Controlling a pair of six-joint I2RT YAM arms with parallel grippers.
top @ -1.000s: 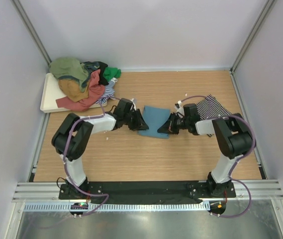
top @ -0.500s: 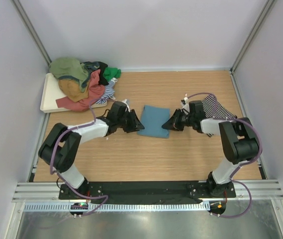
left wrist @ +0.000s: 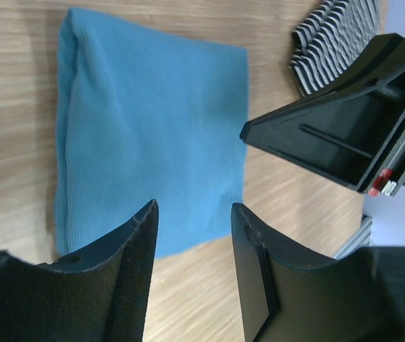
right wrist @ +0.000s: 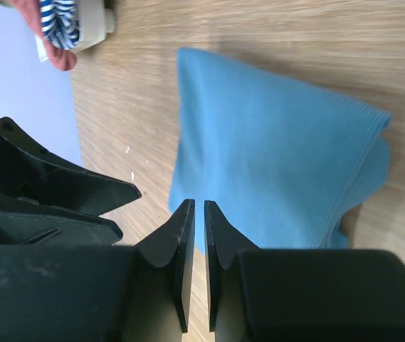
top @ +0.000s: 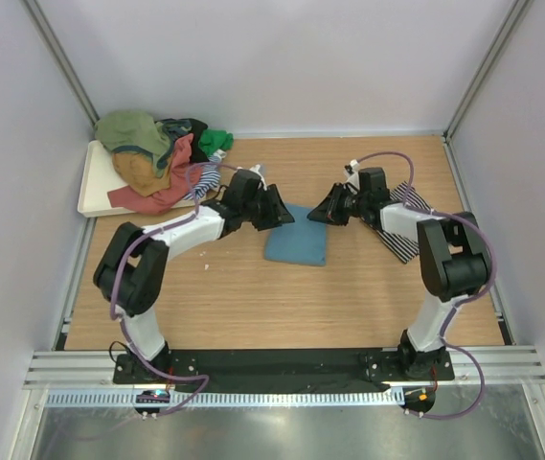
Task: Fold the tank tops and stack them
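A folded teal-blue tank top (top: 296,241) lies flat on the wooden table, also in the left wrist view (left wrist: 152,135) and the right wrist view (right wrist: 280,164). My left gripper (top: 278,208) (left wrist: 193,209) hovers over its far left corner, open and empty. My right gripper (top: 321,209) (right wrist: 197,205) hovers over the far right corner, its jaws a narrow slit apart with nothing between them. A black-and-white striped tank top (top: 403,228) (left wrist: 337,35) lies at the right, partly under the right arm. Several more tank tops (top: 157,158) are heaped at the back left.
The heap rests on a white tray (top: 93,187) against the left wall. Walls close in the table on the left, back and right. Both grippers face each other closely above the teal top's far edge.
Both grippers have let go of the teal top's side edges, the left one opening wider, and risen toward its far side. The teal top stays folded on the table.
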